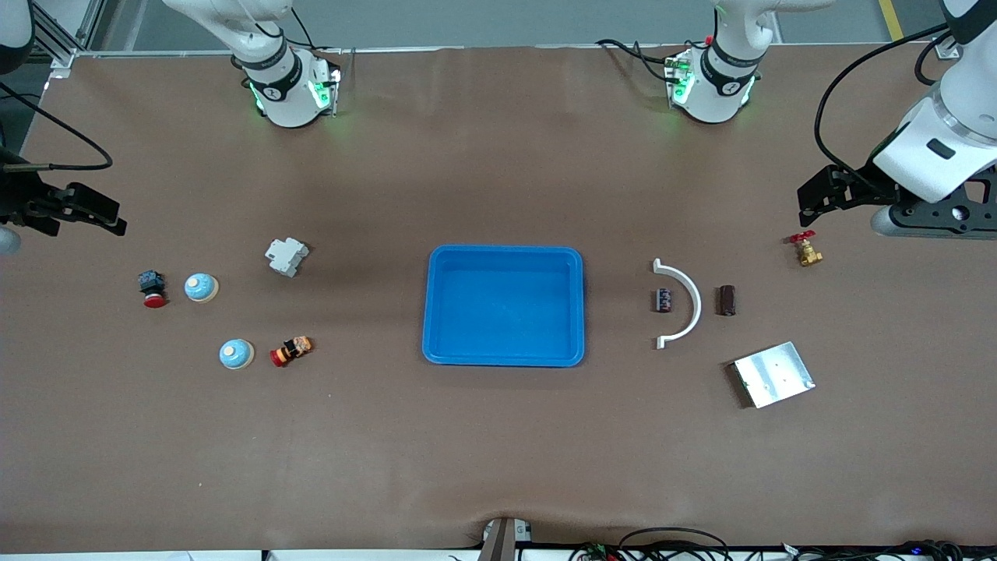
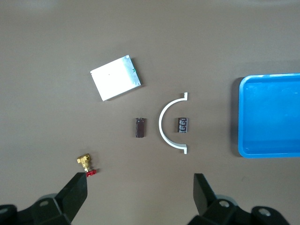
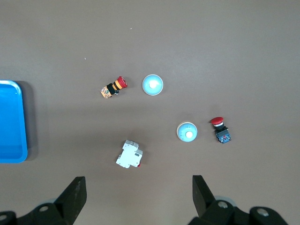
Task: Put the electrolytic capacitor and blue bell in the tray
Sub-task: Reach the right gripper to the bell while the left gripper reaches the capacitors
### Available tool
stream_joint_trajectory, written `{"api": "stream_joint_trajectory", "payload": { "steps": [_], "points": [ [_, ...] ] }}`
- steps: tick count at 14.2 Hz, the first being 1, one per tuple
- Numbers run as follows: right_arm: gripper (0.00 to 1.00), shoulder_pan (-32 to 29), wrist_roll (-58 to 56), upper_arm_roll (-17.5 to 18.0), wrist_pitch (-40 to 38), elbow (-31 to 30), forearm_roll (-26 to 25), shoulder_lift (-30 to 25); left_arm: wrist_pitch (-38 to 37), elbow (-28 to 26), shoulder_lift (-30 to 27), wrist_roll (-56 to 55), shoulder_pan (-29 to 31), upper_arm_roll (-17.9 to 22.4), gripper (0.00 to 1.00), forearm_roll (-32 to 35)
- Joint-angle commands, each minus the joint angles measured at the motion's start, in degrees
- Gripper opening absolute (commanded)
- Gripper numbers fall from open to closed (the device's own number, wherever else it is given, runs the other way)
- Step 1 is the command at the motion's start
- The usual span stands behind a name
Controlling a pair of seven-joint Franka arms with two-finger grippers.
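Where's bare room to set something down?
The blue tray is empty. Bare table lies between it and the white breaker, and all along the camera-side edge. Crowded: the bells and buttons, and around the white arc and its capacitor.

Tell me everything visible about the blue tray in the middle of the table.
The tray is a shallow, bright blue rectangle that looks like plastic, with rounded corners and a raised rim. It lies flat on the brown table, roughly midway between the two arms' ends, and holds nothing. No object and neither claw touches it.
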Motion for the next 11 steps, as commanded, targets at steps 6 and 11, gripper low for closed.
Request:
{"api": "stream_joint_trajectory", "payload": {
  "steps": [6,11],
  "points": [
    [1.0,-0.12,-0.64,-0.13,-0.22,-0.44,0.84,-0.63,0.21,0.66,0.13,-0.39,-0.35,-0.27,1.0,0.69],
    [1.0,-0.29,-0.47,-0.13,0.48,-0.53,0.84,-0.46,0.21,0.57,-0.05,-0.04,-0.26,-1.41,1.0,0.79]
  ]
}}
